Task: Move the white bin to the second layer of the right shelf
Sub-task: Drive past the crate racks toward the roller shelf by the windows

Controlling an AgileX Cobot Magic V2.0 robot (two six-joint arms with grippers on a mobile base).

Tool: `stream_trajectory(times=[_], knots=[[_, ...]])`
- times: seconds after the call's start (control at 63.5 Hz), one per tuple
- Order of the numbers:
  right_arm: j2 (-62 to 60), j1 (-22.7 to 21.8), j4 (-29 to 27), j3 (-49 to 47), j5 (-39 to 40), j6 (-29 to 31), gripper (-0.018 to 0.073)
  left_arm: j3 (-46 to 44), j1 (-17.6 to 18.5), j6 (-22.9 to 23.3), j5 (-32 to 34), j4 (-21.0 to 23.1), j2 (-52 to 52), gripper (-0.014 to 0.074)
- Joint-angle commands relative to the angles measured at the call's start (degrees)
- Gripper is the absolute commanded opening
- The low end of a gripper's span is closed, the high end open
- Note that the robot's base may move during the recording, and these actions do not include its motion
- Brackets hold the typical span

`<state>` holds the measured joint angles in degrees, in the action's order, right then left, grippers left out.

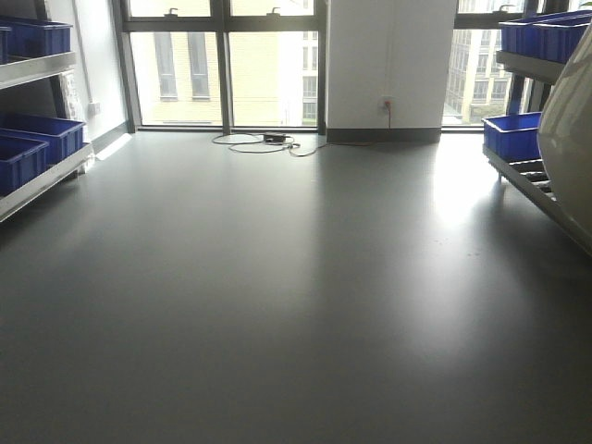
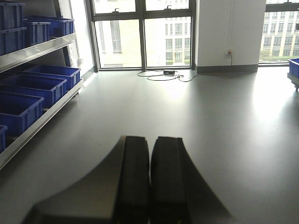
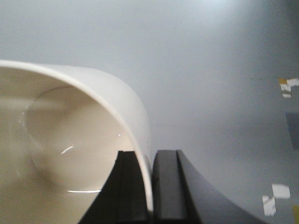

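Only a curved slice of the white bin (image 1: 569,139) in the front view, cut by the right edge and hiding the near stretch of the right shelf's roller level (image 1: 535,172). From the right wrist, bin cropped left and below, rim out of focus. Right pincer (image 3: 152,186) cut off at the bottom edge, body unseen. Floor marks (image 3: 287,86) too blurred to identify. Left pincer (image 2: 149,177) soft toward its base, cropped below. Blue crates (image 2: 18,109) clipped at the left edge. Wall socket (image 1: 386,104) too small for detail.
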<state>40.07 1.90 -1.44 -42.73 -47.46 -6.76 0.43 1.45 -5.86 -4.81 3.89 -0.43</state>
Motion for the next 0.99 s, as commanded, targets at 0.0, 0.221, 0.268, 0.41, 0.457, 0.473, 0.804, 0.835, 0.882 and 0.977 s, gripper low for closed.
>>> stream_trajectory(times=[0.0,0.221,0.268,0.41,0.457,0.473,0.804,0.835,0.882,0.977], knots=[[-0.15,-0.40,-0.14,-1.62,4.79,-0.14,0.0048,2.11,0.22,0.15,4.81,0.35,-0.75,0.0085],[-0.17,-0.40,-0.14,-1.62,4.79,-0.14,0.0048,2.11,0.22,0.15,4.81,0.35,-0.75,0.0085],[-0.17,-0.40,-0.14,-1.62,4.79,-0.14,0.0048,2.11,0.22,0.15,4.81,0.35,-0.75,0.0085],[-0.17,-0.40,-0.14,-1.62,4.79,-0.14,0.0048,2.11,0.22,0.15,4.81,0.35,-0.75,0.0085],[-0.17,-0.40,-0.14,-1.62,4.79,-0.14,0.0048,2.11,0.22,0.15,4.81,0.35,-0.75,0.0085],[-0.17,-0.40,-0.14,-1.62,4.79,-0.14,0.0048,2.11,0.22,0.15,4.81,0.35,-0.75,0.0085],[-0.17,-0.40,-0.21,-1.62,4.78,-0.14,0.0048,2.11,0.22,0.15,4.81,0.35,-0.75,0.0085],[-0.17,-0.40,-0.21,-1.62,4.78,-0.14,0.0048,2.11,0.22,0.15,4.81,0.35,-0.75,0.0085],[-0.17,-0.40,-0.21,-1.62,4.78,-0.14,0.0048,2.11,0.22,0.15,4.81,0.35,-0.75,0.0085],[-0.17,-0.40,-0.21,-1.62,4.78,-0.14,0.0048,2.11,0.22,0.15,4.81,0.35,-0.75,0.0085]])
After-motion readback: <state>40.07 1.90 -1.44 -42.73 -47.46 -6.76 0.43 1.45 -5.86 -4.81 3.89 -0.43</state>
